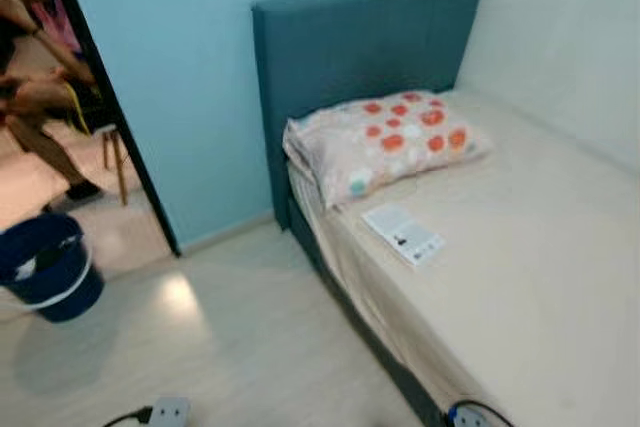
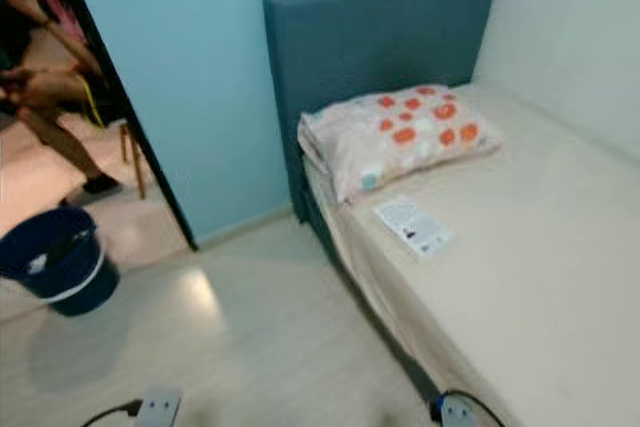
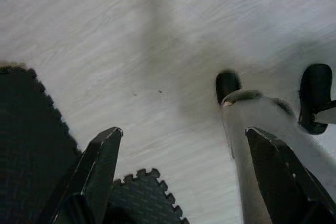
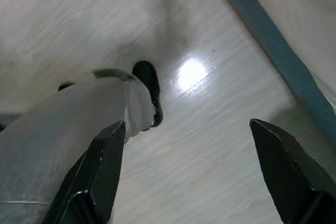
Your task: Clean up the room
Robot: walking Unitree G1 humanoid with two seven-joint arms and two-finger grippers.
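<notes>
- At about nine o'clock in the head views, a person (image 1: 40, 77) is sitting beyond the doorway, and a dark blue bucket (image 1: 48, 265) is standing on the pale floor (image 1: 250, 337) near the door frame; it looks like the likeliest place for rubbish, though that is a guess.
- At six o'clock, low in the view, a white piece with a black cable is showing; it is part of the robot's own arm.
- Toward three o'clock, the bed (image 1: 540, 277) is lying against the wall, with a flowered pillow (image 1: 385, 142) at the teal headboard (image 1: 350, 47) and a small white leaflet (image 1: 403, 234) just in front of the pillow, near the mattress edge.
- That leaflet is probably what the tidying is aiming at. It is thin and flat, so one finger should be sliding under its edge, or it should be drawn to the mattress edge before pinching.
- The left gripper (image 3: 181, 158) is hanging over the floor and a dark foam mat (image 3: 26, 145), fingers spread wide, holding nothing.
- The right gripper (image 4: 186, 156) is hanging near the bed base, equally wide apart and empty.
</notes>
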